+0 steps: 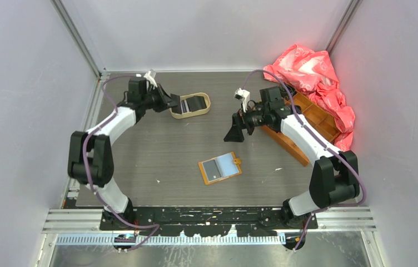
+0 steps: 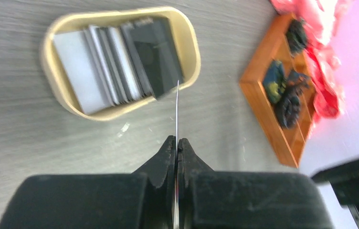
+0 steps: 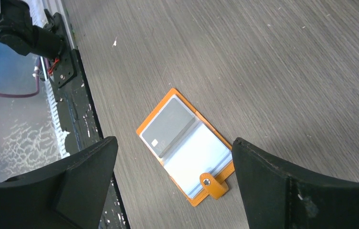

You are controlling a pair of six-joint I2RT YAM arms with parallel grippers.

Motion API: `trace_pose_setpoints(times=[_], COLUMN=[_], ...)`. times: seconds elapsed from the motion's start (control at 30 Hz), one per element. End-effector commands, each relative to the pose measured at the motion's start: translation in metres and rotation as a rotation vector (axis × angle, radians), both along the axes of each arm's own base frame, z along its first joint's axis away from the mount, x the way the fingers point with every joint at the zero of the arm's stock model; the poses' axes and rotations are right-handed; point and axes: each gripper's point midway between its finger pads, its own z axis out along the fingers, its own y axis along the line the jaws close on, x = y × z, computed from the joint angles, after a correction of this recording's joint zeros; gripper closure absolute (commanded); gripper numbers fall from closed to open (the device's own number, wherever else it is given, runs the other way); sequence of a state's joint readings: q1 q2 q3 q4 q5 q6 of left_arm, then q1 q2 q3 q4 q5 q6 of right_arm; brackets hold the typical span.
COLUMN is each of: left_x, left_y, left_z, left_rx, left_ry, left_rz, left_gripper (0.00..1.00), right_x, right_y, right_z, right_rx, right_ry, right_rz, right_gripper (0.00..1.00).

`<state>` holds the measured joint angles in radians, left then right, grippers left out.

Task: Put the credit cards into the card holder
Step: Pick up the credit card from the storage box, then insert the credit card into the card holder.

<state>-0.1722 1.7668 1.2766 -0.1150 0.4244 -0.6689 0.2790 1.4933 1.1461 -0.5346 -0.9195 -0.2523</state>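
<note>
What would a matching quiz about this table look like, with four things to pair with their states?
Things:
1. left end effector
2. right end effector
3. card holder
4. oval tray

States:
A. lying open on the table
B. jaws wide apart, holding nothing
C. holding a row of cards
D. shut on one thin card, seen edge-on

Pairs: 1-D, 2-B, 3-A, 4-C

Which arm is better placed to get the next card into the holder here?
Left. The left gripper is shut on a thin card, seen edge-on, just off the oval tray. The right gripper is open and empty behind the open card holder, though it could take the card from the left one.
</note>
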Motion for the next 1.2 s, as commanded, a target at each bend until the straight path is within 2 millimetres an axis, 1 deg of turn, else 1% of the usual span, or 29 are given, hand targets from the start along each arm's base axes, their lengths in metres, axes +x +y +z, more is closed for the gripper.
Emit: trace_pose_setpoints(times=[0.0, 0.03, 0.07, 0.1, 0.2, 0.27, 0.33, 0.4, 0.43, 0.53, 0.6, 0.73, 0.87, 0.97, 1.17], left_x=[-0.038, -0.055, -0.07, -0.083, -0.125, -0.152, -0.177, -0.198, -0.207, -0.232, -0.244, -0.26, -0.268, -0.271, -0.28], left_y=[-0.033, -0.037, -0.042, -0.046, -0.06, -0.068, -0.076, -0.082, -0.083, -0.088, -0.091, -0.101, -0.108, -0.112, -0.121], left_z=[0.082, 0.077, 0.08, 0.089, 0.1, 0.105, 0.106, 0.109, 0.115, 0.114, 0.113, 0.111, 0.109, 0.106, 0.103], left_rx=[-0.114, -0.125, -0.139, -0.158, -0.221, -0.268, -0.308, -0.345, -0.371, -0.426, -0.449, -0.472, -0.477, -0.478, -0.49], left_ry=[-0.387, -0.413, -0.454, -0.511, -0.636, -0.703, -0.763, -0.824, -0.868, -0.912, -0.933, -0.952, -0.952, -0.944, -0.927], left_rz=[-0.152, -0.163, -0.181, -0.194, -0.228, -0.242, -0.255, -0.263, -0.255, -0.269, -0.288, -0.336, -0.365, -0.38, -0.43], left_gripper=[1.0, 1.0, 1.0, 1.0, 1.0, 1.0, 1.0, 1.0, 1.0, 1.0, 1.0, 1.0, 1.0, 1.0, 1.0], right_x=[-0.012, -0.016, -0.02, -0.025, -0.035, -0.041, -0.046, -0.051, -0.053, -0.063, -0.068, -0.075, -0.084, -0.089, -0.091], right_y=[0.001, 0.002, 0.003, 0.004, 0.007, 0.011, 0.014, 0.019, 0.022, 0.03, 0.035, 0.045, 0.053, 0.056, 0.06], right_z=[0.026, 0.03, 0.032, 0.033, 0.038, 0.043, 0.047, 0.051, 0.052, 0.054, 0.057, 0.059, 0.059, 0.063, 0.07], right_rx=[0.069, 0.085, 0.102, 0.12, 0.173, 0.216, 0.253, 0.281, 0.289, 0.305, 0.315, 0.337, 0.34, 0.348, 0.36], right_ry=[-0.182, -0.207, -0.223, -0.232, -0.235, -0.22, -0.198, -0.18, -0.171, -0.143, -0.13, -0.093, -0.073, -0.073, -0.057], right_rz=[0.079, 0.097, 0.115, 0.132, 0.172, 0.195, 0.207, 0.218, 0.225, 0.255, 0.273, 0.291, 0.322, 0.346, 0.336], right_gripper=[0.06, 0.06, 0.06, 0.06, 0.06, 0.06, 0.07, 0.07, 0.07, 0.08, 0.08, 0.12, 0.17, 0.21, 0.31])
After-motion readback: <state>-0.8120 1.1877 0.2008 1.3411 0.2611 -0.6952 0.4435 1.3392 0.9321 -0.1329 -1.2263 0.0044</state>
